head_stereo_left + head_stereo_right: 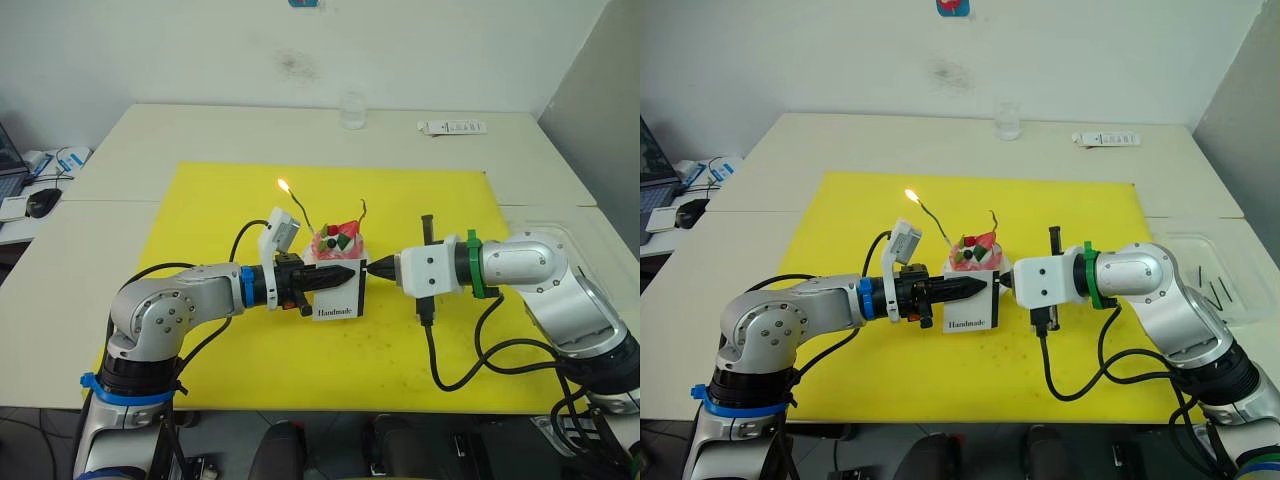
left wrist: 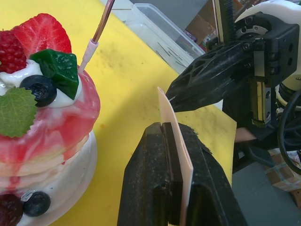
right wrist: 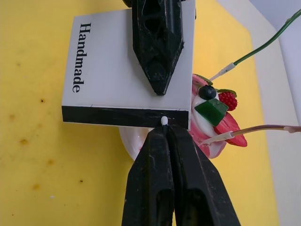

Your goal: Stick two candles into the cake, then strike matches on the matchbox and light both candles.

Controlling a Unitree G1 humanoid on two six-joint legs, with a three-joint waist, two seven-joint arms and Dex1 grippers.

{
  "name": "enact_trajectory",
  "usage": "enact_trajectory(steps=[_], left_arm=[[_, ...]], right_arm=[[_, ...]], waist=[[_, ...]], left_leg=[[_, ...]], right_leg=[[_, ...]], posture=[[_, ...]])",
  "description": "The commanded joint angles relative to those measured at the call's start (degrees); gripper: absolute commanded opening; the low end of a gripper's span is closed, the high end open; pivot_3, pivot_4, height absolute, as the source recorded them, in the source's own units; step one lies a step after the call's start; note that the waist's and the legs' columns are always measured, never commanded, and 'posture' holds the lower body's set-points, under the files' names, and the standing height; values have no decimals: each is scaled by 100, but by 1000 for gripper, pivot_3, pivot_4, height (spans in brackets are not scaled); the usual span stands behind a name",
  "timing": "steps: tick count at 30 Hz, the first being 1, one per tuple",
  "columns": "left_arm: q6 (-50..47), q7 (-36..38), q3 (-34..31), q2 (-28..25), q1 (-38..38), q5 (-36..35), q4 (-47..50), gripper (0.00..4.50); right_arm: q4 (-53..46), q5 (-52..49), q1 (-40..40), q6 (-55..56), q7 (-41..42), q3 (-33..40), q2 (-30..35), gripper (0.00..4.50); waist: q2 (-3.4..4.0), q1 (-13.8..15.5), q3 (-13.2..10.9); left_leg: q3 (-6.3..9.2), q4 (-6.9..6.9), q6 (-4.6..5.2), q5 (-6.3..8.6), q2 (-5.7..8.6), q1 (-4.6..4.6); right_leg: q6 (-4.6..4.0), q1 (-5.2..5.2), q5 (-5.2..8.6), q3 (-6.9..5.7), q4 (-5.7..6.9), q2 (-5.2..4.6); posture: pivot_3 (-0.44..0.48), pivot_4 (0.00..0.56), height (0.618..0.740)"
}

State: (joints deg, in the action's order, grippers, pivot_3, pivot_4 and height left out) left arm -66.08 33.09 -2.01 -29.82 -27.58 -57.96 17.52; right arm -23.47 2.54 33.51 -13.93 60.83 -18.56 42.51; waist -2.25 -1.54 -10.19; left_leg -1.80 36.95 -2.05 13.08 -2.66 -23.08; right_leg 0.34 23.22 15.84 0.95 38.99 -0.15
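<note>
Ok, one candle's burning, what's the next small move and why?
Probably drag the right claw sideways along the black strip to strike. It is shut on a match whose white tip sits at the strip, the left claw clamps the matchbox upright, and the other candle looks unlit.

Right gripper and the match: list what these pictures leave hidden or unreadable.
- Match: the right wrist view shows just a white tip at the matchbox's black strip; the right gripper's shut fingers cover the rest.
- Second candle's tip: out of frame in both wrist views.
- Cake: partly cut off by the left wrist view's edge.
- Matchbox's face: partly hidden by the left gripper.
</note>
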Motion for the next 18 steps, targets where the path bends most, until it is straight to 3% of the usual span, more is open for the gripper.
enact_trajectory(steps=[1, 18], left_arm=[[55, 45, -66, 13, -38, -55, 180, 0], [246, 61, -99, 80, -144, 39, 149, 0]], right_arm=[[-12, 10, 187, 57, -126, 237, -25, 25], [95, 140, 68, 280, 92, -117, -48, 25]], waist=[[0, 0, 0], [0, 0, 0]], left_leg=[[0, 0, 0, 0, 0, 0], [0, 0, 0, 0, 0, 0]], right_leg=[[0, 0, 0, 0, 0, 0], [0, 0, 0, 0, 1, 0]], posture=[[0, 150, 740], [0, 150, 740]])
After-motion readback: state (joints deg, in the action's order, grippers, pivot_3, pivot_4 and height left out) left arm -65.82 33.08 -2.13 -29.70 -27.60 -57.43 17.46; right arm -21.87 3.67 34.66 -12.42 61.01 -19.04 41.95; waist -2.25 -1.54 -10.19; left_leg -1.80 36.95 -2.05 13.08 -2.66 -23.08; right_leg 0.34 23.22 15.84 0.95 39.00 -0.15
